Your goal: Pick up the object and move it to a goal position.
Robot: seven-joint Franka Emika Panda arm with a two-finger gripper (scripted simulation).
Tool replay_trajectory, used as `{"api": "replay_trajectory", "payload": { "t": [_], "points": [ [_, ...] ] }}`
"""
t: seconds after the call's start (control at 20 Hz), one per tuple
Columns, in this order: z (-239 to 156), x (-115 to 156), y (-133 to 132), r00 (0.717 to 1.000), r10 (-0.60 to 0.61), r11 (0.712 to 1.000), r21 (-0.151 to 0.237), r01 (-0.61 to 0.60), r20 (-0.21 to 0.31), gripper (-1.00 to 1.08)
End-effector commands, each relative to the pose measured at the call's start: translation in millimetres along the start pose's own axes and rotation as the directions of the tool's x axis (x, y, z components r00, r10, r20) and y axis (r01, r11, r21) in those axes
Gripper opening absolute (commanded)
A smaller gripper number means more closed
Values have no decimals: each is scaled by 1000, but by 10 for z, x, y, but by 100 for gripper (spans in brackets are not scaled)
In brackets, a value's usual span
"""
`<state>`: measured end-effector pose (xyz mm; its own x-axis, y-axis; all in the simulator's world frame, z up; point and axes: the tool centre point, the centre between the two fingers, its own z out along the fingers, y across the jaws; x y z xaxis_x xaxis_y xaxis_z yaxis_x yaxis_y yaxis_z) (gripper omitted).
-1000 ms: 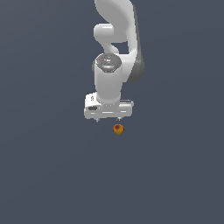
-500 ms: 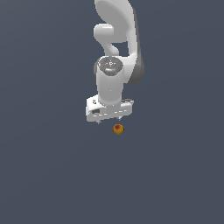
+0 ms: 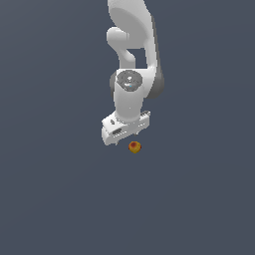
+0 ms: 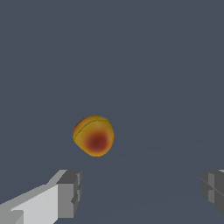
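1. Your end effector (image 3: 125, 141) hangs with its jaws spread wide and nothing between them, so you can drop it around the target.
2. The ball (image 3: 134, 147) (yellow-orange with a red patch) rests on the grey table (image 3: 55, 199), just beside the end effector at about its 4 o'clock in the exterior view.
3. In the wrist view the ball (image 4: 93, 135) sits ahead of the fingertips (image 4: 70, 193), not between them, so you likely need to centre before descending.
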<state>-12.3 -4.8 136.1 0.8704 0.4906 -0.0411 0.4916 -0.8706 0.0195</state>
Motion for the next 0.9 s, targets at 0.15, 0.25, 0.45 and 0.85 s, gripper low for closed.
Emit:
{"api": "replay_trajectory", "payload": {
  "t": [0.15, 0.25, 0.45, 0.85],
  "points": [
    [103, 1, -74, 986, -168, 986, 0, 168, -3, 100],
    [139, 2, -103, 974, -228, 974, -1, 228, -5, 100],
    [208, 3, -162, 938, -345, 938, -1, 345, -9, 100],
    [336, 9, -288, 826, -563, 826, -5, 563, -19, 100]
  ]
}}
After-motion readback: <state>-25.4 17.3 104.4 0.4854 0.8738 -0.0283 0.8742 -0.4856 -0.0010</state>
